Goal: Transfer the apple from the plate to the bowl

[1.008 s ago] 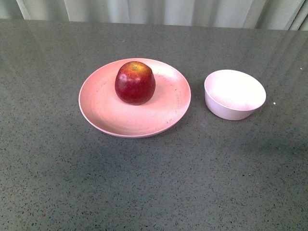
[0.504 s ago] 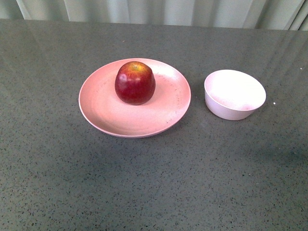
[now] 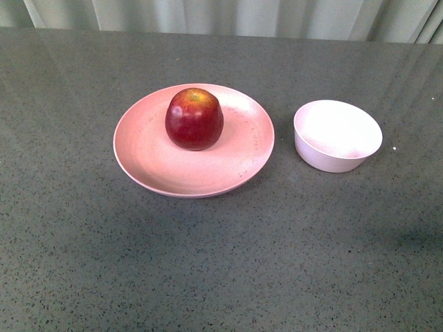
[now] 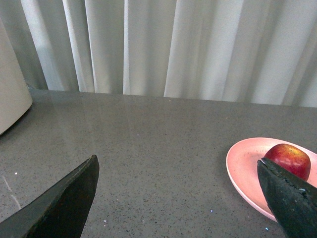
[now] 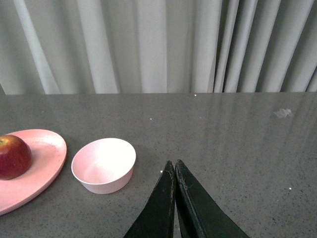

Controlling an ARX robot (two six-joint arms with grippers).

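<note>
The dark red apple [image 3: 194, 119] sits upright on the wide pale pink plate [image 3: 149, 162] in the middle of the front view. The small deep pale pink bowl [image 3: 337, 135] stands just right of the plate and holds nothing. Neither gripper shows in the front view. In the left wrist view my left gripper [image 4: 178, 171] is open and holds nothing, away from the plate [image 4: 242, 166] and apple [image 4: 290, 157]. In the right wrist view my right gripper [image 5: 174, 164] is shut on nothing, beside the bowl [image 5: 104, 164]; the plate [image 5: 47, 153] and apple [image 5: 12, 156] lie to the left of it.
Everything stands on a dark grey speckled tabletop [image 3: 221, 263]. Pale curtains [image 3: 228, 15] hang behind its far edge. A rounded white object [image 4: 11, 96] shows at the edge of the left wrist view.
</note>
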